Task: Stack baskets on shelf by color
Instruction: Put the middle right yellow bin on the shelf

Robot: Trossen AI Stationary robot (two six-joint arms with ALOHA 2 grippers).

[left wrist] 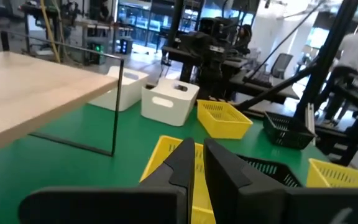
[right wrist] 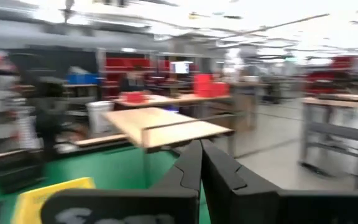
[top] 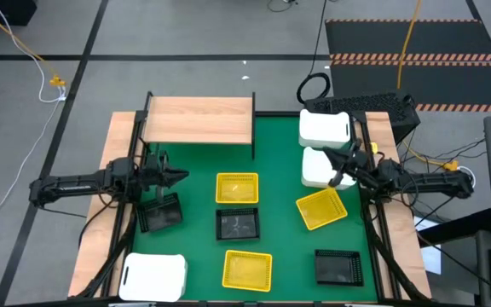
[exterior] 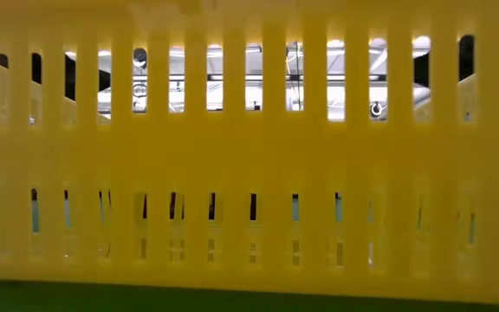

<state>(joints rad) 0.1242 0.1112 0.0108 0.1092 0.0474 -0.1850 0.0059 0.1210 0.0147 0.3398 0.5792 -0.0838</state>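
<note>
1. The green mat (top: 280, 145) covers the table, and every place below is given from the shelf (top: 199, 119), which stands on the mat's far left part with its light-wood top bare.
2. Two white baskets sit to the right of the shelf: one (top: 324, 128) level with it, the other (top: 324, 166) just nearer, the two touching. A third white basket (top: 153, 275) lies well in front of the shelf, at the near left corner.
3. Three yellow baskets: one (top: 237, 188) just in front of the shelf's right end, one (top: 321, 208) tilted, farther right, one (top: 247, 269) well in front.
4. Three black baskets: one (top: 160, 211) in front of the shelf's left end, one (top: 238, 223) behind the nearest yellow one, one (top: 339, 266) far right and near.
5. The left gripper (top: 180, 176) hangs just in front of the shelf's left end, fingers pressed together, holding nothing.
6. The right gripper (top: 337, 179) is over the nearer white basket, right of the shelf, fingers likewise closed and empty.
</note>
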